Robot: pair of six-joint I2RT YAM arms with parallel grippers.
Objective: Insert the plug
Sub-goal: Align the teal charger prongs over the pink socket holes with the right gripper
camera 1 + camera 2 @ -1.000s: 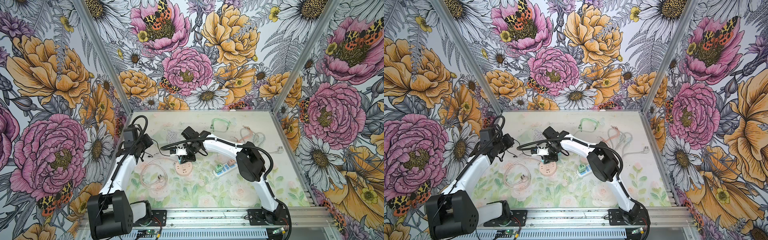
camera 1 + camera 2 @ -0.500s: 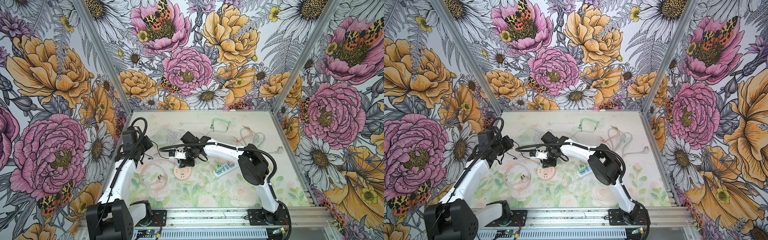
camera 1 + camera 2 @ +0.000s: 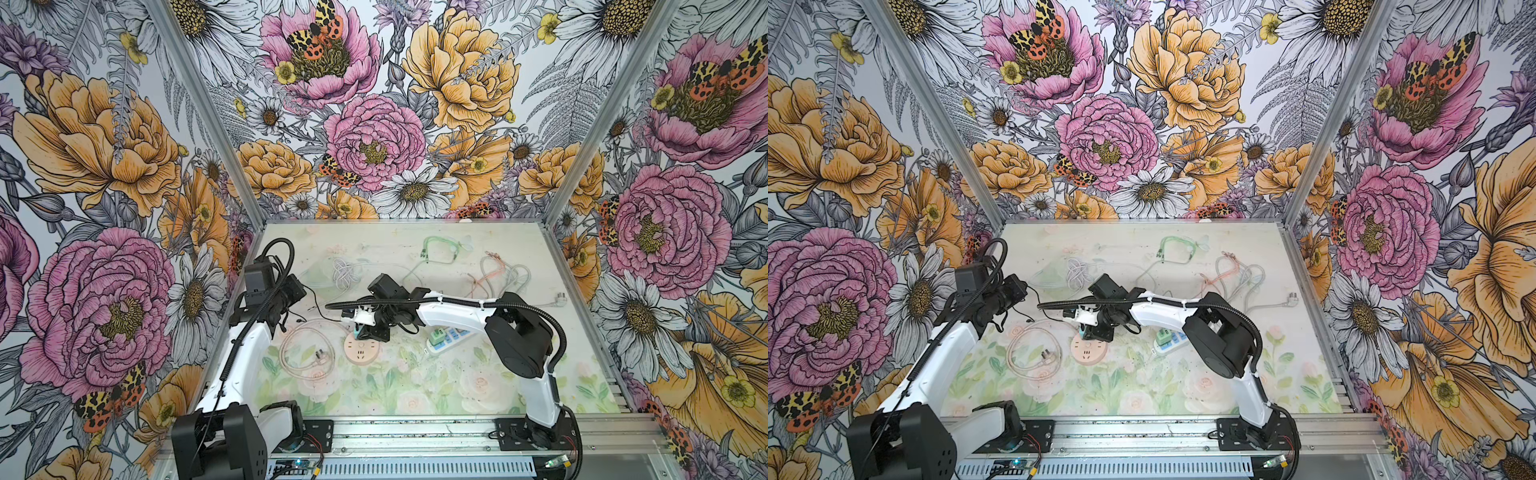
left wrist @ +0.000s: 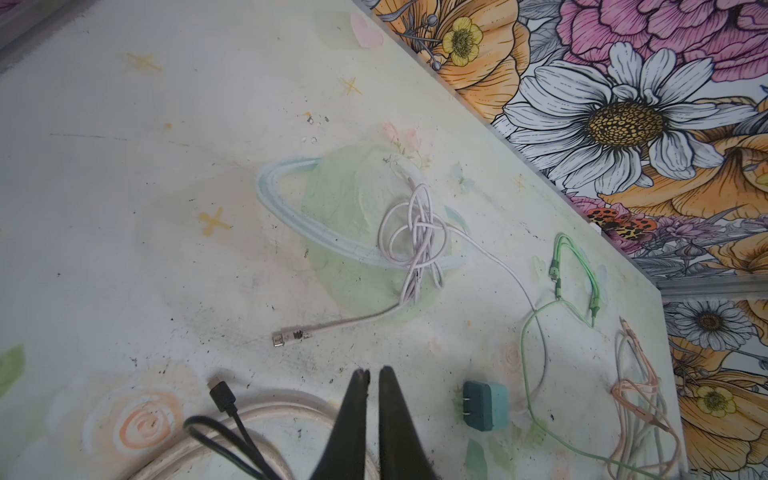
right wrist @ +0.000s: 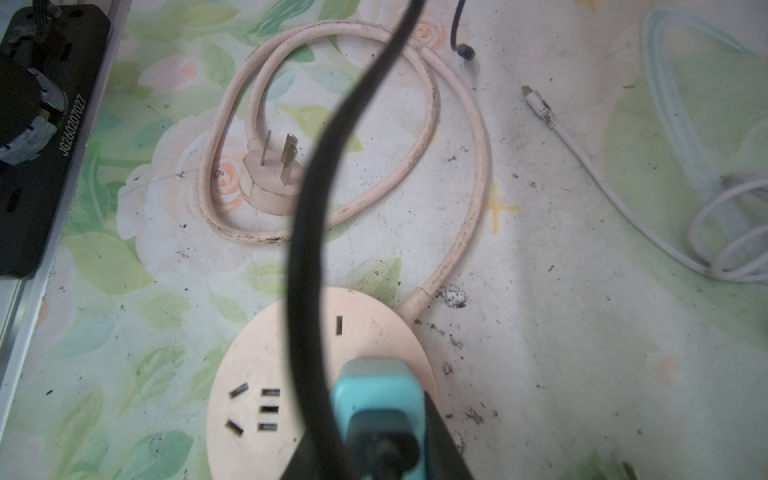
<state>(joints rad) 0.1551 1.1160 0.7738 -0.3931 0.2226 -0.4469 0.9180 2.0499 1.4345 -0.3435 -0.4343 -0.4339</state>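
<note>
A round pink socket disc (image 3: 362, 350) (image 3: 1088, 354) (image 5: 257, 374) lies mid-table in both top views. My right gripper (image 3: 360, 331) (image 5: 384, 419) is shut on a teal plug (image 5: 378, 386) (image 3: 1080, 332) trailing a thick black cable (image 5: 307, 232). The plug stands over the disc's far rim, past its slots (image 5: 270, 409). Its prongs are hidden, so I cannot tell whether they are in. My left gripper (image 4: 374, 372) (image 3: 300, 291) hovers shut and empty over the left of the table.
The disc's pink cord (image 3: 305, 353) loops left to a three-pin plug (image 5: 272, 174). A white power strip (image 3: 446, 334) lies right. A second teal adapter (image 4: 484, 405), a knotted white cable (image 3: 345, 270), a green cable (image 3: 444, 245) and orange-grey cables (image 3: 498, 274) lie farther back.
My right gripper has come down and slightly nearer with the teal plug, onto the pink disc's far rim. The left arm has shifted a little nearer, still shut.
</note>
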